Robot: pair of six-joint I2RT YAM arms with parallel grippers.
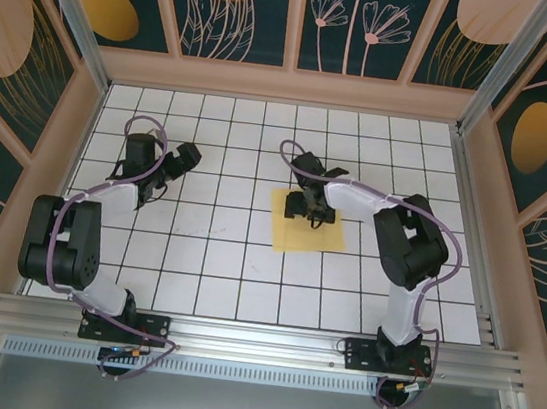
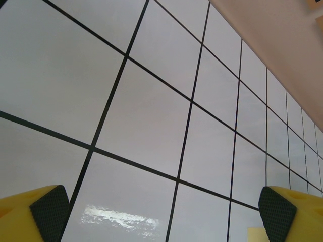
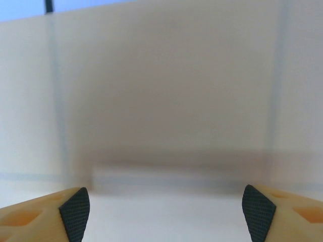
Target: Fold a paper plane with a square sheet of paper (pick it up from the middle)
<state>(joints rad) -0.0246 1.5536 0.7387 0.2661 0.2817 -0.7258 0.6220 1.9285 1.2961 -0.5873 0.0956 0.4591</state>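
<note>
The square sheet of paper [image 1: 306, 231], pale yellow, lies flat on the white grid table [image 1: 216, 258] right of centre. My right gripper [image 1: 310, 209] is low over the sheet's far half with its fingers spread. In the right wrist view the right gripper [image 3: 166, 201] is open, its dark pads [image 3: 75, 212] wide apart, and the blurred pale paper [image 3: 166, 217] lies close below with nothing between the pads. My left gripper [image 1: 178, 160] hangs over bare tiles at the far left. In its own view the left gripper [image 2: 164, 212] is open and empty, and a yellow paper corner [image 2: 256, 235] shows at the bottom edge.
Wooden walls [image 1: 289, 86] with patterned panels enclose the table on three sides. An aluminium rail [image 1: 256, 338] runs along the near edge where both arm bases are bolted. Bare grid tiles lie between the two arms.
</note>
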